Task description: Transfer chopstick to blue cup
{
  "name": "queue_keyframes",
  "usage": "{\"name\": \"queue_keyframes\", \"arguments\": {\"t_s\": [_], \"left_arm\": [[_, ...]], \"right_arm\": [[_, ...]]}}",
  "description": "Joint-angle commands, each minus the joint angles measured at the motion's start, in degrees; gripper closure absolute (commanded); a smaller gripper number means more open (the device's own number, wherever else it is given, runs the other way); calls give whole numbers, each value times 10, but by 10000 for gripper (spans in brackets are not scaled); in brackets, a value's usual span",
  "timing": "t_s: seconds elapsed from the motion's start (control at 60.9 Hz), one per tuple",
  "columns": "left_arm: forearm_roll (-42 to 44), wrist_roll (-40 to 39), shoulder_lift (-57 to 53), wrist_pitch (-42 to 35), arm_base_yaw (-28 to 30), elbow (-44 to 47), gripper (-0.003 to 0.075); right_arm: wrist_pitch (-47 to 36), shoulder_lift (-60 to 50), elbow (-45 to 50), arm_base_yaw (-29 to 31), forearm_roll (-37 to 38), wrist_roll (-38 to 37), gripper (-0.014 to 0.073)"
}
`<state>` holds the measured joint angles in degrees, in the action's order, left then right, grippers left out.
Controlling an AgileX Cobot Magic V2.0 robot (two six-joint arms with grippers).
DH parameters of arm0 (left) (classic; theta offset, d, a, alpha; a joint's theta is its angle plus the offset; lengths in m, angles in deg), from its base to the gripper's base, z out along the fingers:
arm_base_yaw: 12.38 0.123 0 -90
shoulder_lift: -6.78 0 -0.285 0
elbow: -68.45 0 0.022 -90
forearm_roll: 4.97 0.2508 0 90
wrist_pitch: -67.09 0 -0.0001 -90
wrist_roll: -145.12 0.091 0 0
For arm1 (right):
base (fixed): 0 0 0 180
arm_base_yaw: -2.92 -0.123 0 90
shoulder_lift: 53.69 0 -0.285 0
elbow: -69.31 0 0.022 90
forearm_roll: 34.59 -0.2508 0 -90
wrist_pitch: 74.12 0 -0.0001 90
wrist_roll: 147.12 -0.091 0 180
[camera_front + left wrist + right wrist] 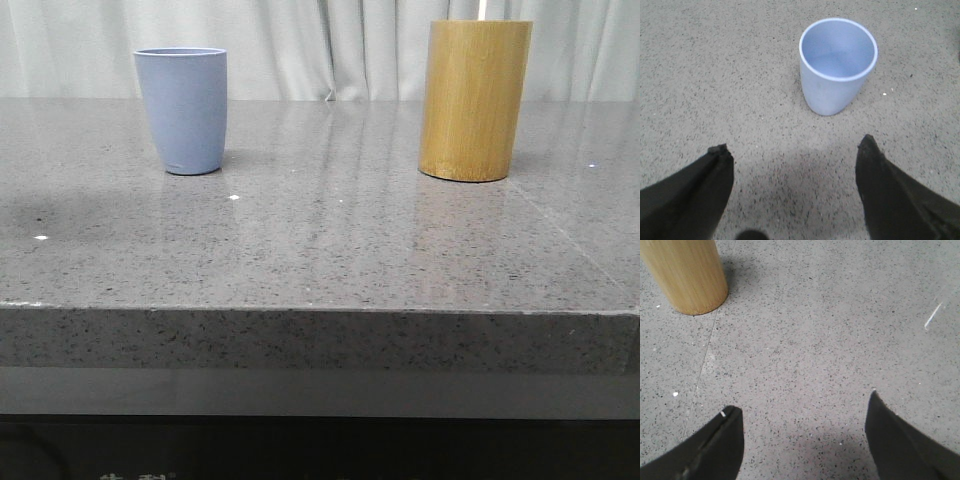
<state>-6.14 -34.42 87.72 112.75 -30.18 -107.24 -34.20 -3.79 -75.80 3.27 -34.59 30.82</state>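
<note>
The blue cup (pixel 183 110) stands upright at the back left of the grey speckled table (pixel 320 250). In the left wrist view the blue cup (pixel 837 70) is empty, and my left gripper (pixel 793 144) hangs open over bare table a short way in front of it. A thin pale tip, the chopstick (pixel 483 8), sticks up out of the tan bamboo cylinder (pixel 475 100) at the back right. My right gripper (pixel 803 401) is open over bare table, with the bamboo cylinder (pixel 685 275) off to one side ahead of it. Neither gripper holds anything.
The table's front edge (pixel 320 310) runs across the front view. Pale curtains (pixel 330 50) hang behind the table. A seam in the stone (pixel 702 370) runs from the cylinder's base toward my right gripper.
</note>
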Motion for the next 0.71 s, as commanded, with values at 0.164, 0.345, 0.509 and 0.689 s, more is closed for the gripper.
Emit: {"name": "queue_keyframes", "arguments": {"t_s": [0.164, 0.345, 0.509, 0.689], "left_arm": [[-2, 1, 135, 53, -4, -185, 207], [-2, 1, 226, 101, -4, -277, 207], [-2, 1, 294, 114, -4, -342, 207], [-2, 1, 344, 130, -4, -395, 220]], "right_arm": [[-32, 0, -19, 4, 7, 7, 68], [-32, 0, -19, 4, 7, 7, 68], [-31, 0, -19, 4, 7, 7, 68], [-30, 0, -19, 4, 7, 7, 68]]}}
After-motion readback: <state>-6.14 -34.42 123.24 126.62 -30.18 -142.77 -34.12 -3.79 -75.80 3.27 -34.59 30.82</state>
